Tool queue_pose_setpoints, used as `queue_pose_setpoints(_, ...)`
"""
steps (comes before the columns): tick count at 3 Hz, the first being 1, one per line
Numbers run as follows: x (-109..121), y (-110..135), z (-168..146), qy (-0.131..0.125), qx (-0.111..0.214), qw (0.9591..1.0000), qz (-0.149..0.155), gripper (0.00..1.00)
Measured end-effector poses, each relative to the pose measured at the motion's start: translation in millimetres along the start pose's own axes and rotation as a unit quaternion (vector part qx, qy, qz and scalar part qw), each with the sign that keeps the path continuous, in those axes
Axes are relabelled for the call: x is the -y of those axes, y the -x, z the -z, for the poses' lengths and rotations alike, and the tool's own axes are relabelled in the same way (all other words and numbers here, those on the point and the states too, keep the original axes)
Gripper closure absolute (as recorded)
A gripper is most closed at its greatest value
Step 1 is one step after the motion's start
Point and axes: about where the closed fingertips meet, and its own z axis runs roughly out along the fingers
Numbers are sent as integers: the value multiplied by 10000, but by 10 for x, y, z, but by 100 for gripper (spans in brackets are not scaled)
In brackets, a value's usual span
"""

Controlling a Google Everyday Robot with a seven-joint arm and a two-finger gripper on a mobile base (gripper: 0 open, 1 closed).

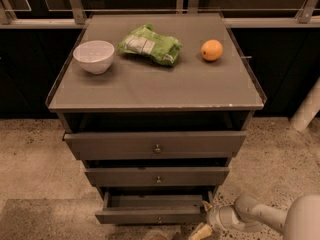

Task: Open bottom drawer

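Arm (pixel 272 215): we saw it pale and rounded, entering from the lower right corner and reaching left, low over the floor.
Gripper (pixel 204 218): it sat at the right end of the lowest drawer front, near the floor.
Fingers (pixel 202 231): we found the two yellowish tips spread apart, one by the drawer's right front corner and one lower down; they were released and grasped nothing.
Bottom drawer (pixel 145 215): it was the lowest of the three, pulled partly out so that we could look into its dark inside; its small round knob (pixel 160 219) was untouched, left of the gripper.
Middle drawer (pixel 157 176): just above, it stood out a little less.
Top drawer (pixel 155 144): the widest front, also standing out from the cabinet.
Floor (pixel 30 154): speckled beige on both sides.
Cabinet top (pixel 150 89): flat and grey, with a raised rim.
Bowl (pixel 93 56): white, upright, at the left.
Green bag (pixel 150 45): crumpled, lying near the middle, right of the bowl.
Orange (pixel 212 50): at the right, apart from the bag.
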Motion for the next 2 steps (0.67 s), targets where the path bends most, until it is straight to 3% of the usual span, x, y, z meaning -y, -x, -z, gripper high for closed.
queue_pose_setpoints(2,227,113,-50,-262,150,9995,-57,0)
